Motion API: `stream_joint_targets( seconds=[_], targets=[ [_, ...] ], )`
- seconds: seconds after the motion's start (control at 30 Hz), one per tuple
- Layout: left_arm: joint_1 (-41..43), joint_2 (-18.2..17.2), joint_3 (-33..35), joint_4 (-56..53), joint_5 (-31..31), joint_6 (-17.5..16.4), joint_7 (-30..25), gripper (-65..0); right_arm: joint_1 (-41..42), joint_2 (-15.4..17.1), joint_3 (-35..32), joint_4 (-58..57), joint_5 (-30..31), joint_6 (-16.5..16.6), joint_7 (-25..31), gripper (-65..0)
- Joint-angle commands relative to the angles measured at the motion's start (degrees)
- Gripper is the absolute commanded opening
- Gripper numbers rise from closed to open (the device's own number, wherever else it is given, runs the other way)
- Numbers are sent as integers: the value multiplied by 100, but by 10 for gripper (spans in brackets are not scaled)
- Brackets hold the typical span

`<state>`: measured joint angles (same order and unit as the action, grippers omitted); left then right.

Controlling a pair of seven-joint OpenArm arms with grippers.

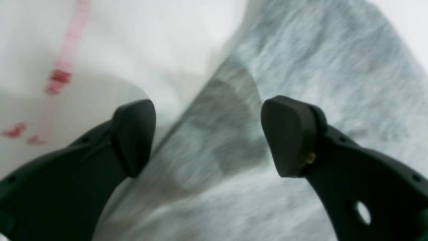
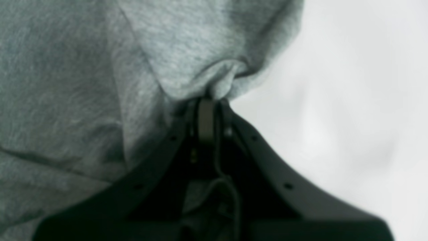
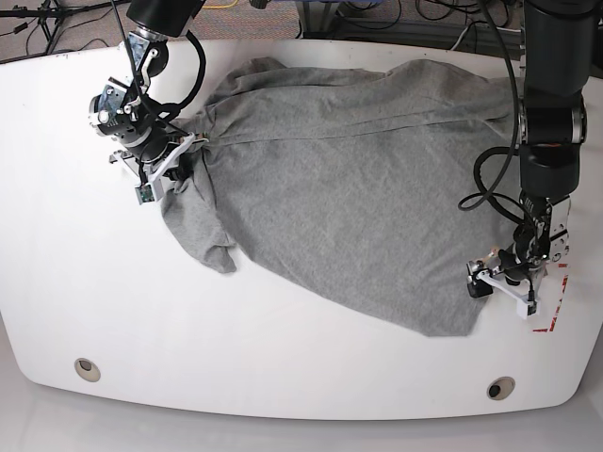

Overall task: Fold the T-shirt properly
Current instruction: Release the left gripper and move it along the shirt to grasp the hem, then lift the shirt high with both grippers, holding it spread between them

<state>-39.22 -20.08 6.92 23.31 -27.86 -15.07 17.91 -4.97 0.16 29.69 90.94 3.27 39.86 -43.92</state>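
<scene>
The grey T-shirt [image 3: 358, 188] lies crumpled and spread over the middle of the white table [image 3: 85, 273]. At its left side, my right gripper [image 3: 177, 151] is shut on a bunched pinch of the fabric; the right wrist view shows the cloth [image 2: 187, 47] gathered into the closed tips of this gripper [image 2: 209, 103]. By the shirt's lower right corner, my left gripper [image 3: 504, 285] stands open. In the left wrist view its gripper [image 1: 209, 137] hovers wide over the shirt's edge [image 1: 301, 67], one finger over cloth and one over bare table, with nothing held.
Red tape marks [image 3: 551, 311] sit on the table just right of the left gripper, and they also show as red marks [image 1: 60, 77]. Two round holes [image 3: 87, 368] [image 3: 500, 388] lie near the table's front edge. Cables and stands crowd the far side.
</scene>
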Motion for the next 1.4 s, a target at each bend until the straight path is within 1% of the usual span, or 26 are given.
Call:
stream_joint_targets(
  seconds=[0.0,0.13,0.23,0.27,0.33,0.43,0.47,0.5,0.6,0.63,0.83,0.9,0.97,1.13,1.37],
  targets=[
    [-152,34,-2,73,-41,-62,200,-150,18,14,7,19,-59,14,-113,-650],
    [-170,263,-2,82,-41,-71,349,-154,44,14,7,19,-59,14,-113,-650],
    [-161,315,-2,82,-41,-71,349,-194,44,14,7,27,-59,14,-113,-650],
    [-152,324,-2,82,-41,-71,332,-231,53,14,7,27,-59,14,-113,-650],
    [-152,324,-2,82,-41,-71,314,-281,53,14,7,27,-59,14,-113,-650],
    [-152,324,-2,82,-41,-62,306,-397,53,23,7,27,-59,14,-113,-650],
    [-152,324,-2,82,-41,-62,306,-424,53,32,7,27,-59,14,-113,-650],
    [-152,324,-2,82,-41,-62,297,-479,53,85,7,27,-59,14,-113,-650],
    [-152,306,-2,82,-41,-62,253,-597,53,155,7,27,-50,14,-113,-650],
    [-152,306,-2,73,-41,-62,235,-649,53,155,-2,36,-50,14,-113,-650],
    [-152,289,-2,91,47,-62,288,-650,53,173,-2,370,-50,14,-122,-650],
    [-152,289,-2,161,82,-71,367,-650,53,173,-2,520,-50,14,-149,-650],
    [-144,271,-46,425,65,-80,587,-650,27,181,7,731,-50,14,-157,-650],
    [313,-36,-248,1691,47,-80,1167,-650,9,366,33,1126,-59,14,-219,-650],
    [1280,-212,-1162,4082,65,-62,2134,-650,44,674,42,1504,-59,14,-465,-650]
  ],
)
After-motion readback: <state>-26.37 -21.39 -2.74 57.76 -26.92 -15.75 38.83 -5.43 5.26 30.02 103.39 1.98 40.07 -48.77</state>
